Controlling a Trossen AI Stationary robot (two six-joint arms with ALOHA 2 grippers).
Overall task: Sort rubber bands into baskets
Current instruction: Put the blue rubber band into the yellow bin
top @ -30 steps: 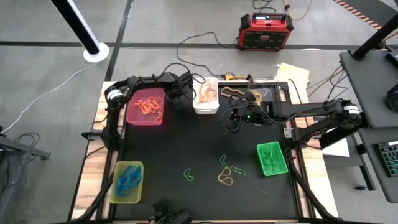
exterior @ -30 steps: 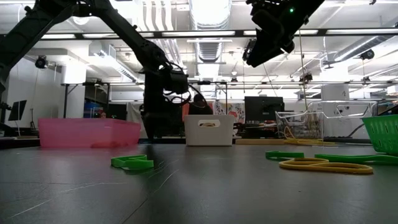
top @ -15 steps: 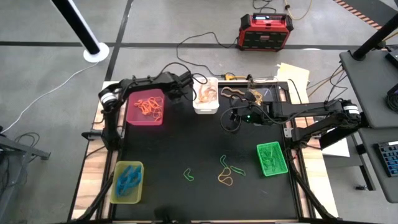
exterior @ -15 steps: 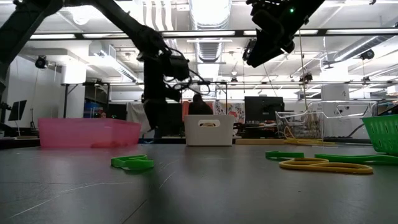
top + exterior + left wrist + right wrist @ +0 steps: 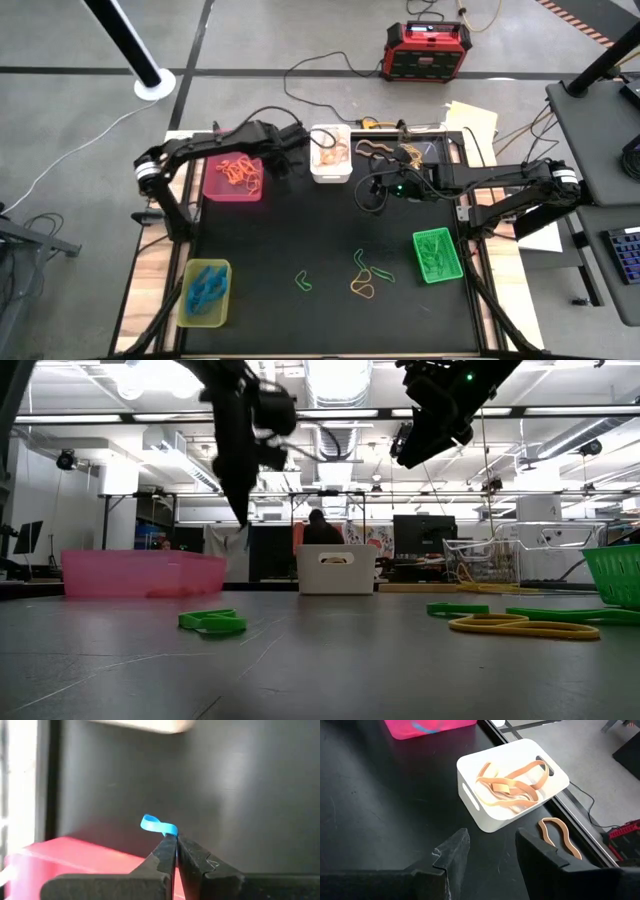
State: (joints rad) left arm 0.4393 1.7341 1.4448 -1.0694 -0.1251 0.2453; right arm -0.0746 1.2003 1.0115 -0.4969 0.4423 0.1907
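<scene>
I had left claw (image 5: 176, 840) clamped on blue rubber band (image 5: 158, 826), upper-left beside pink basket (image 5: 233, 186); right claw (image 5: 490, 850) gaped empty near white basket (image 5: 512, 782).

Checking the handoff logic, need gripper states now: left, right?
Left gripper: shut on a blue band, near the pink basket.
Right gripper: open, empty, facing the white basket.

Four baskets (image 5: 233, 178), four loose rubber bands (image 5: 362, 288) on the mat, two arms.

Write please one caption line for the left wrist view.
Left tool, shut on a blue rubber band, above the black table beside the pink basket.
</scene>
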